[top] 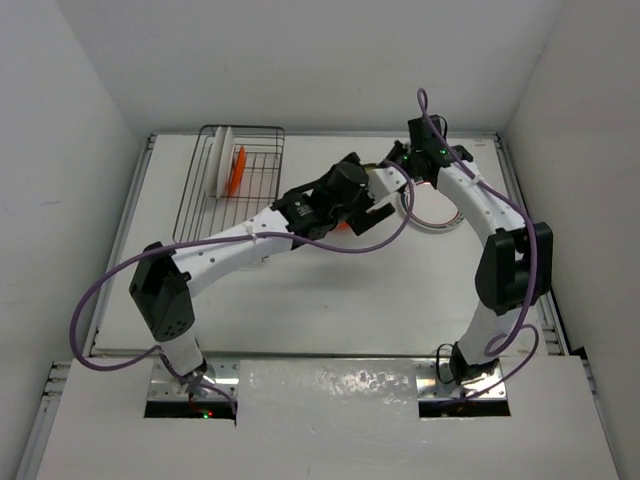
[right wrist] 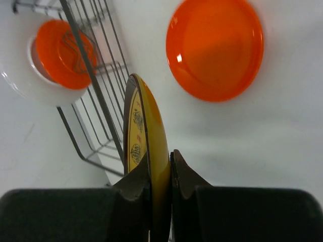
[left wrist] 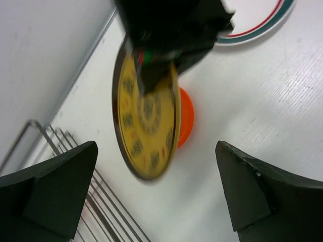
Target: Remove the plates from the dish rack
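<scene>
Handover is the step in hand, and it looks nearly done. The right gripper (right wrist: 160, 159) is clenched on the rim of the round yellow plate with a dark edge and patterned face (right wrist: 151, 128), holding it on edge in the air. The left gripper (left wrist: 156, 151) is spread wide, its black fingers (left wrist: 55, 186) either side of that plate and apart from it. The yellow plate hangs above the white table (top: 350, 300), off to the side of the dark wire dish rack (right wrist: 96, 101) and near the glossy round orange plate (right wrist: 214, 48) lying flat on the table. A white plate with a teal-and-red rim ring (left wrist: 257, 17) lies flat further off. To finish well, the left arm should probably draw straight back so neither finger clips the plate's face, and only then should the right arm move. Its pinch takes a small bite of rim, so the plate could swing in the jaws. A slow tilt to flat and a low release by the orange plate seems safest. A plain white plate (top: 222, 160) and a second orange plate (top: 237, 172) stand in the rack, not yet unloaded.
</scene>
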